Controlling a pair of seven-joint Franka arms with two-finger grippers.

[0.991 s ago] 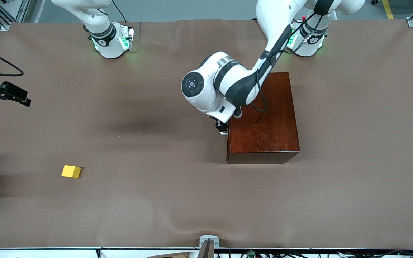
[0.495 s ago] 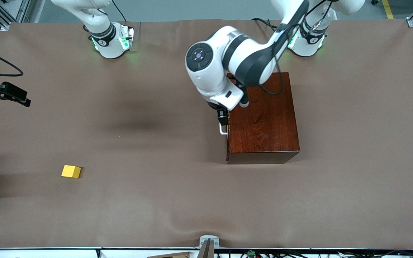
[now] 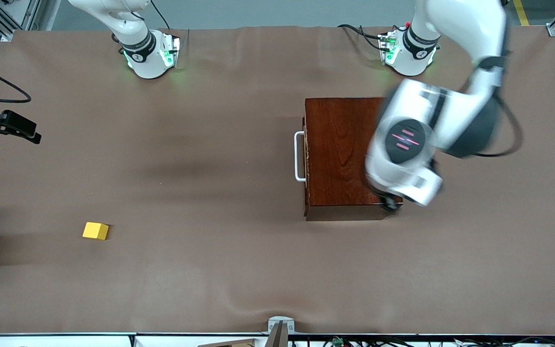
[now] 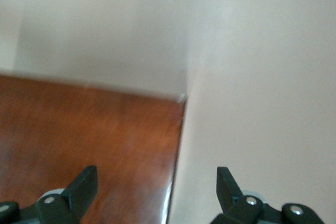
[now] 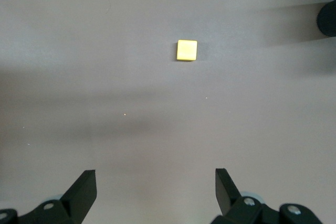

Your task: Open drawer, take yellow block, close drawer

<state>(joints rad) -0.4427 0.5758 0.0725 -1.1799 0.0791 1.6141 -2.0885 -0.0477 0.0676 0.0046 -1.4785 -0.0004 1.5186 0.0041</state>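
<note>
Drawer [image 3: 306, 159] is shut flush in the mahogany box [image 3: 342, 154], white U-handle [image 3: 298, 156] facing the right arm's end of the table; the box sits toward the robots' edge of the tabletop, close to the left arm's base. Left gripper [image 4: 156, 188] is up in the air over the box's top corner nearest the front camera on the left arm's side, fingers [image 4: 84, 184] spread wide, gripping nothing; its wrist view shows the box top, one corner and brown table cover [image 4: 252, 77] past the edge. Yellow block [image 3: 96, 231] lies on the bare table cover, well apart from the box, toward the right arm's end and closer to the front-camera edge. Right gripper [image 5: 155, 190] hangs above the table cover with the block [image 5: 187, 50] in its wrist view, fingers wide apart, empty. The right arm is waiting.
</note>
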